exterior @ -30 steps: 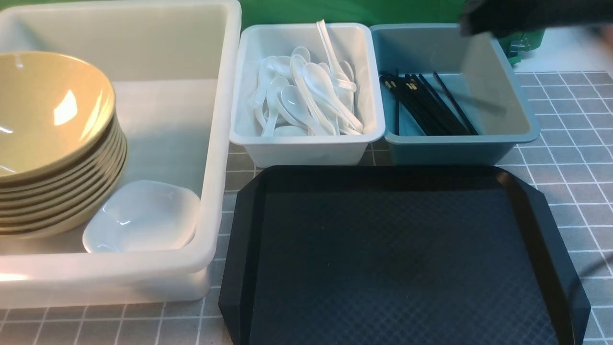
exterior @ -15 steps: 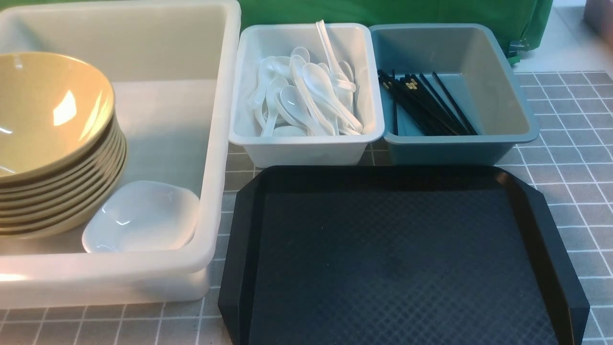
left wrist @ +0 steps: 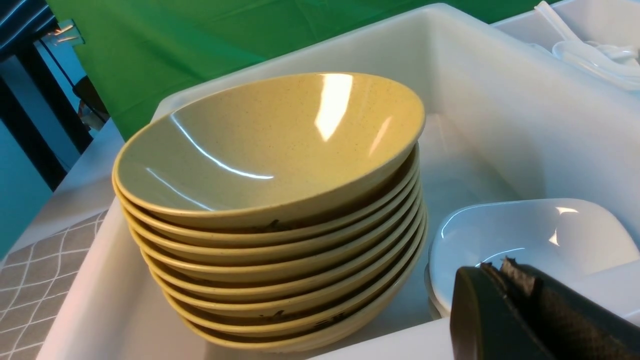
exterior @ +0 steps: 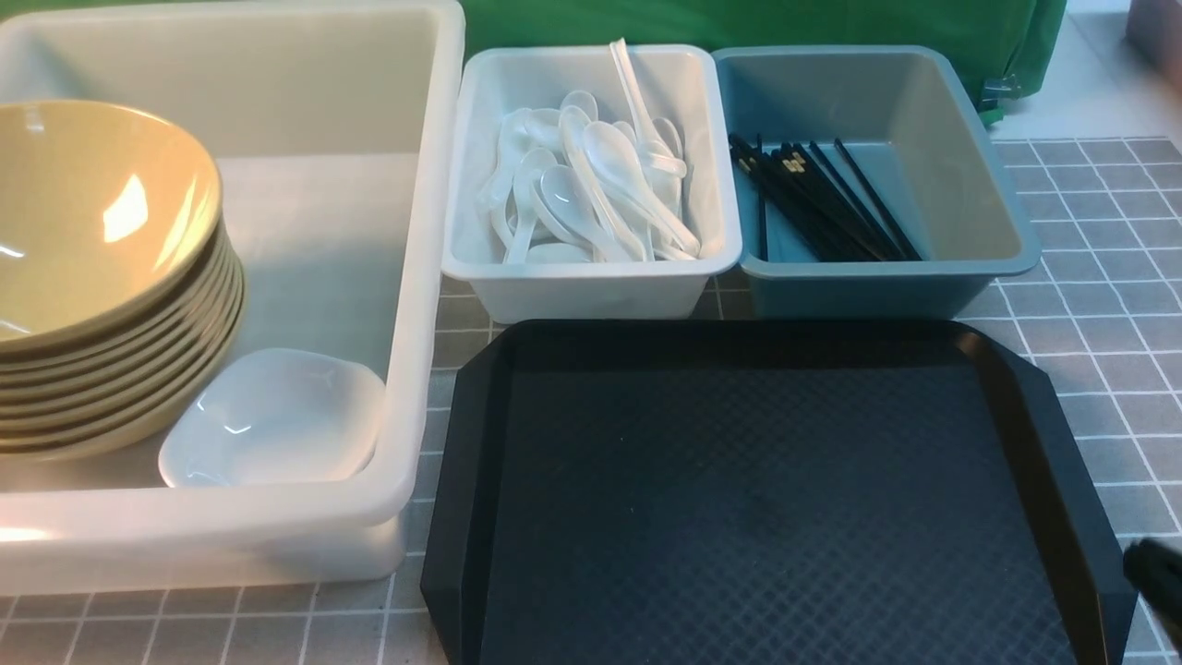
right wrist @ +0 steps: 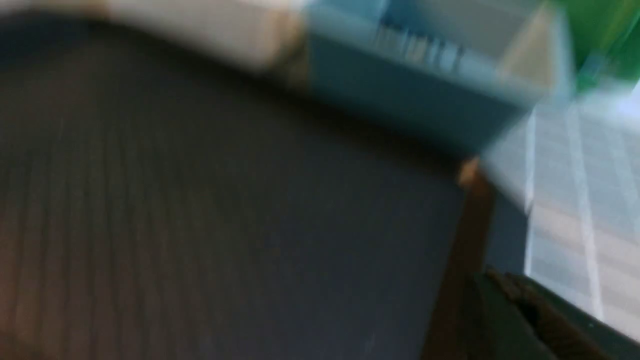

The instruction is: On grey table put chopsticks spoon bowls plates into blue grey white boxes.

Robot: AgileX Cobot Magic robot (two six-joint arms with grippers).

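glossy tan bowls [exterior: 92,222], translucent plastic tub [exterior: 416,277], matt textured tray [exterior: 766,499]

Tan bowls [exterior: 97,268] stacked in white tub [exterior: 420,277].

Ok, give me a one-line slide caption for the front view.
Tan bowls and a white plate in the white tub, spoons and chopsticks binned, black tray bare.

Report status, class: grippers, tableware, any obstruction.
Both grippers shut, holding nothing. Bowls and plate in tub, spoons, chopsticks binned. Nothing blocking.
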